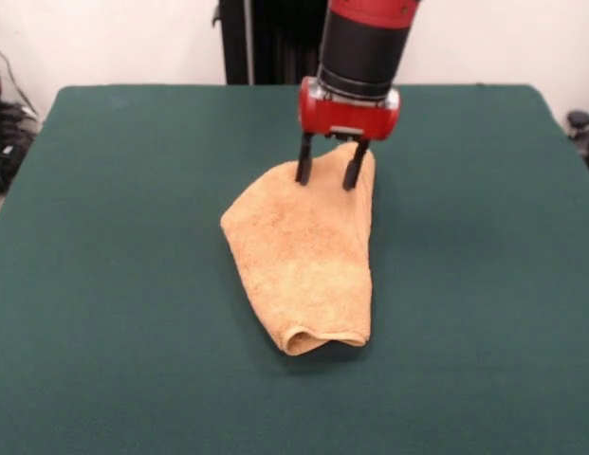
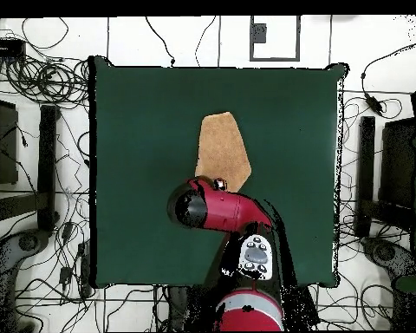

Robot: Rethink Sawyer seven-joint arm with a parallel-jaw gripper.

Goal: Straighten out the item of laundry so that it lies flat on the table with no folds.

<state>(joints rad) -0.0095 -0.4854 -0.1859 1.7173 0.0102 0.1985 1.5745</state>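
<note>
Towel [image 1: 303, 256] lies near the middle of the table [image 1: 104, 284], folded over on itself into a long, tapering shape. The fold's rolled edge shows at the end away from the gripper, where a small loop of cloth gapes open. In the overhead view the towel [image 2: 223, 152] reads as one elongated piece, narrower at the end away from the arm.

Gripper [image 1: 327, 175] stands over the towel's end nearest the arm, fingers [image 1: 303, 161] apart and pointing down, tips at or just above the cloth. Nothing held that I can see; whether the tips touch the cloth, cannot tell.

Risks, as judgement:
- If the fingers close on both layers at once, the whole towel lifts or drags as a bundle and the fold stays in.
- If they catch only a shallow pinch of terry, the cloth may slip out partway through a pull and fall in a fresh crease.
- Pulling along the long axis would only slide the towel on the felt; the top layer probably needs to be peeled sideways to open.
- Pressing down hard could pin the cloth and bunch it.

Surroundings: the table bears only the towel. Cables [image 2: 38, 82] and dark stands [image 2: 48, 165] lie off the table on the floor, well apart from the work. Nothing blocks the arm [image 2: 220, 208], though from overhead it covers the towel's near end.
</note>
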